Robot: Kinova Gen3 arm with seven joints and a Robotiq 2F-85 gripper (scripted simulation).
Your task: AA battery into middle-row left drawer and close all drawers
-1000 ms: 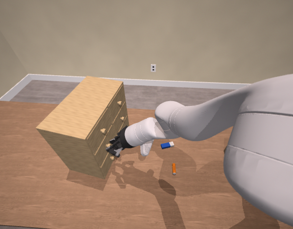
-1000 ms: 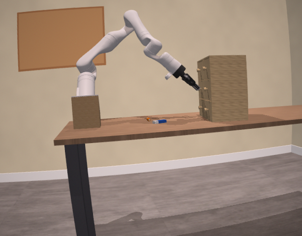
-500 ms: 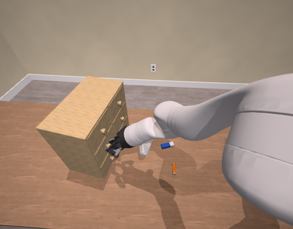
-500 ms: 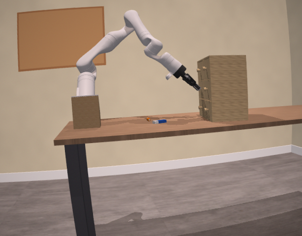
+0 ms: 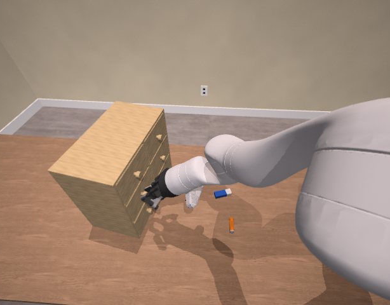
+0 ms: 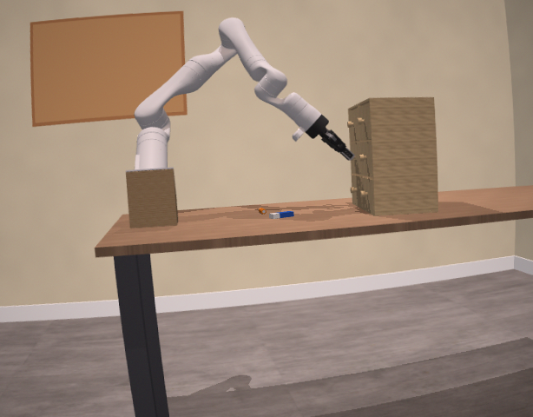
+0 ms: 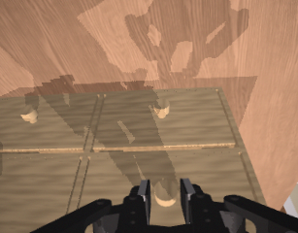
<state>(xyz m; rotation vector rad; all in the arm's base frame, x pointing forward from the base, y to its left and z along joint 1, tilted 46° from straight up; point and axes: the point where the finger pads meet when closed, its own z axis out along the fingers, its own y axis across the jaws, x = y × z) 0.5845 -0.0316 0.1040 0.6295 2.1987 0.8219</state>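
Note:
The small wooden chest [image 5: 106, 144] [image 6: 401, 152] [image 7: 197, 126] stands on the table with all its drawers pushed in. My gripper [image 5: 149, 201] [image 6: 349, 155] [image 7: 165, 190] is at the chest's front, at the left drawer of the middle row. In the wrist view its two fingers flank that drawer's knob [image 7: 165, 199], one on each side, with a small gap on each side. The orange AA battery [image 5: 231, 225] [image 6: 261, 210] lies on the table in front of the chest, well away from the gripper.
A blue and white eraser [image 5: 222, 192] [image 6: 281, 214] lies on the table near the battery, below the arm's wrist. The bottom row's knobs [image 7: 161, 112] show beyond the fingers. The arm's wooden base block [image 6: 151, 197] stands at the table's far end.

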